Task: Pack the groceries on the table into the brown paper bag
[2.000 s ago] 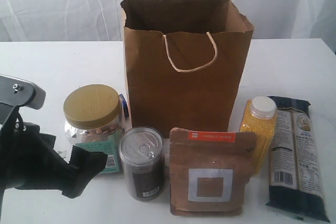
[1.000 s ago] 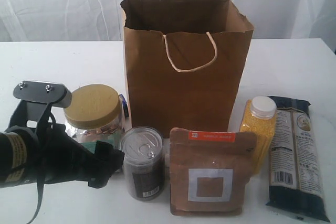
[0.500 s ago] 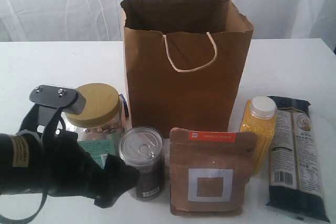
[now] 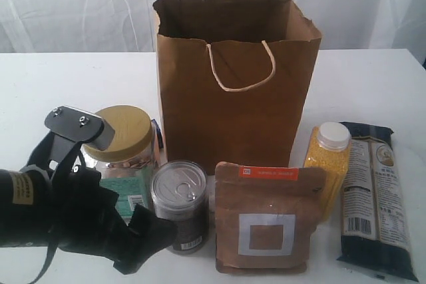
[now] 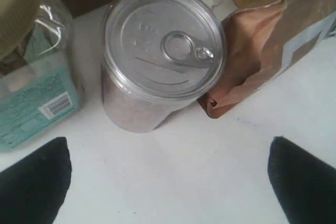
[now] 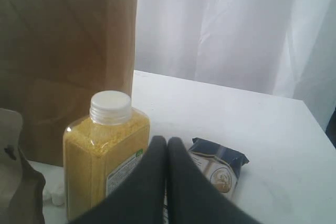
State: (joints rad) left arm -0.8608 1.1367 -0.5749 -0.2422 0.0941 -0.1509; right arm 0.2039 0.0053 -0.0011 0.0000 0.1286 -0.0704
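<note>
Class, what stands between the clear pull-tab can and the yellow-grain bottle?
The brown pouch with white square, standing upright; the exterior view shows it.

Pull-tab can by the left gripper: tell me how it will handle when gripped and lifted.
The pull-tab can has smooth, clear round walls, so it may slip or twist in the left gripper unless squeezed squarely. It looks full of dark contents, so probably fairly heavy for its size. Upright and narrow, it could tip if nudged, then roll.
</note>
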